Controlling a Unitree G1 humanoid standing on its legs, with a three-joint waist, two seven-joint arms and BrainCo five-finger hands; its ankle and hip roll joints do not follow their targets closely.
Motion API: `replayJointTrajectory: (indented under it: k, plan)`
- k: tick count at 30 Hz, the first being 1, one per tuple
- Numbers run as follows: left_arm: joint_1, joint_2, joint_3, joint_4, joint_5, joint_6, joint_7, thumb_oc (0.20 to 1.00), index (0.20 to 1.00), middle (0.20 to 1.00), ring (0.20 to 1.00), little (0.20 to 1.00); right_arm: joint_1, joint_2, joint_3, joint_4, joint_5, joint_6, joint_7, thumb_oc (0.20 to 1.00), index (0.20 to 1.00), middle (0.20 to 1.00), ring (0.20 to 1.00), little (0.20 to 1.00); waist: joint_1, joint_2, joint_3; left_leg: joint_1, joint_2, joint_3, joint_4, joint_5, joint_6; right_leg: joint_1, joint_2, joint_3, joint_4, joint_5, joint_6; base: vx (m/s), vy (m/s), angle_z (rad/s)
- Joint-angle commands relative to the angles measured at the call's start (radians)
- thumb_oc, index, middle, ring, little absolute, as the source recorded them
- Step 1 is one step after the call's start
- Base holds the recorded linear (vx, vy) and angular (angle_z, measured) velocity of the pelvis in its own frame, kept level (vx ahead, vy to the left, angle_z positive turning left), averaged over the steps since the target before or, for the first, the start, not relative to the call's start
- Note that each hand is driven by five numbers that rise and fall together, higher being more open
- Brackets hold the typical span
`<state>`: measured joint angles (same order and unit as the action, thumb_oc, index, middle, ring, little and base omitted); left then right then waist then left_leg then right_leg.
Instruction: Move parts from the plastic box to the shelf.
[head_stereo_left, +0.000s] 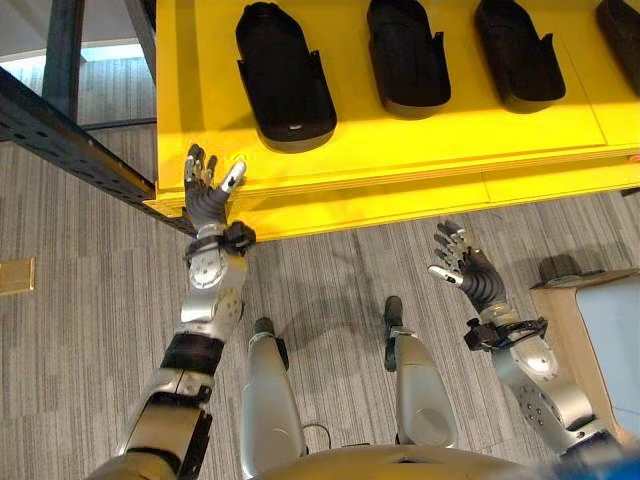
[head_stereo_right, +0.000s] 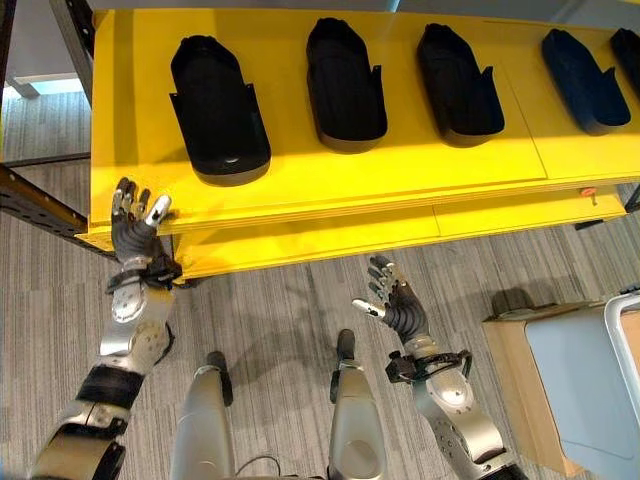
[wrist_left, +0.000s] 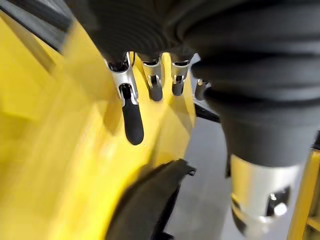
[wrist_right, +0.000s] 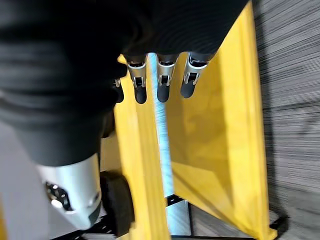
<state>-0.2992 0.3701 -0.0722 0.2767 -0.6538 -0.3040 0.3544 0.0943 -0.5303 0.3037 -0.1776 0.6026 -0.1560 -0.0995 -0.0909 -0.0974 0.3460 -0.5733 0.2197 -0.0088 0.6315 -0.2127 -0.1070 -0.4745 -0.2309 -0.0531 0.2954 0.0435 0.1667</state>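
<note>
— While the left hand (head_stereo_left: 208, 195) is up at the yellow shelf (head_stereo_left: 420, 150) edge, does it hold something?

— No, its fingers are spread and empty. The nearest black part (head_stereo_left: 283, 75) lies just beyond it, long axis pointing away from the robot.

— And the right hand (head_stereo_left: 462, 265)?

— Also wide and empty, over the carpet, nearer the plastic box (head_stereo_right: 585, 385), I believe; its inside is hidden.

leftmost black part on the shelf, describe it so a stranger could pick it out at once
Find the yellow shelf with its row of black moulded parts. The leftmost black part ends that row, just beyond the robot's raised left hand. Unlike its neighbours, it has a part on one side only.
</note>
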Motion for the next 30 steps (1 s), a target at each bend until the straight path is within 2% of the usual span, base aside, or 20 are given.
replayJointTrajectory:
  k: [1, 3, 9, 19, 25, 30]
  plan:
    - [0.155, 0.045, -0.031, -0.097, 0.043, 0.047, -0.052, 1.0, 1.0, 1.0, 1.0, 1.0, -0.028, -0.04, -0.103, -0.151, -0.05, -0.084, 0.005, 1.0, 1.0, 1.0, 1.0, 1.0, 0.018, 0.005, 0.022, 0.025, -0.014, 0.043, -0.126, 0.109, 0.024, 0.005, -0.04, -0.011, 0.144, -0.081, -0.024, 0.0, 0.0, 0.0]
    - [0.224, 0.076, -0.034, -0.204, 0.025, 0.043, -0.106, 1.0, 1.0, 1.0, 1.0, 1.0, -0.049, -0.037, -0.127, -0.179, -0.071, -0.1, 0.005, 1.0, 1.0, 1.0, 1.0, 1.0, 0.024, 0.01, 0.021, 0.028, -0.015, 0.043, -0.128, 0.111, 0.028, 0.01, -0.041, -0.014, 0.142, -0.08, -0.023, 0.0, -0.002, 0.03]
    - [0.281, 0.139, -0.07, -0.334, 0.068, 0.041, -0.168, 1.0, 1.0, 1.0, 1.0, 1.0, -0.162, -0.011, -0.118, -0.169, -0.099, -0.116, -0.03, 1.0, 1.0, 1.0, 1.0, 1.0, 0.041, 0.019, 0.022, 0.044, -0.024, 0.037, -0.134, 0.109, 0.032, 0.028, -0.047, -0.012, 0.14, -0.083, -0.021, 0.0, -0.007, 0.04]
    - [0.309, 0.198, -0.115, -0.416, 0.096, 0.042, -0.202, 1.0, 1.0, 1.0, 1.0, 1.0, -0.427, 0.059, -0.025, -0.064, -0.141, -0.111, -0.115, 1.0, 1.0, 1.0, 1.0, 1.0, 0.073, 0.032, 0.025, 0.044, -0.029, 0.037, -0.136, 0.109, 0.037, 0.038, -0.048, -0.017, 0.139, -0.086, -0.024, 0.0, -0.005, 0.02]
    - [0.339, 0.221, -0.15, -0.45, 0.08, 0.044, -0.224, 1.0, 1.0, 1.0, 1.0, 1.0, -0.517, 0.092, -0.002, -0.004, -0.152, -0.108, -0.161, 1.0, 1.0, 1.0, 1.0, 1.0, 0.087, 0.039, 0.026, 0.038, -0.033, 0.037, -0.136, 0.109, 0.041, 0.035, -0.05, -0.021, 0.141, -0.086, -0.023, 0.0, 0.0, 0.0]
    - [0.366, 0.237, -0.169, -0.458, 0.07, 0.053, -0.237, 1.0, 1.0, 1.0, 1.0, 1.0, -0.598, 0.107, 0.018, 0.069, -0.107, -0.105, -0.176, 1.0, 1.0, 1.0, 1.0, 1.0, 0.101, 0.042, 0.035, 0.028, -0.039, 0.035, -0.132, 0.11, 0.044, 0.027, -0.052, -0.021, 0.146, -0.087, -0.024, 0.0, 0.0, 0.0]
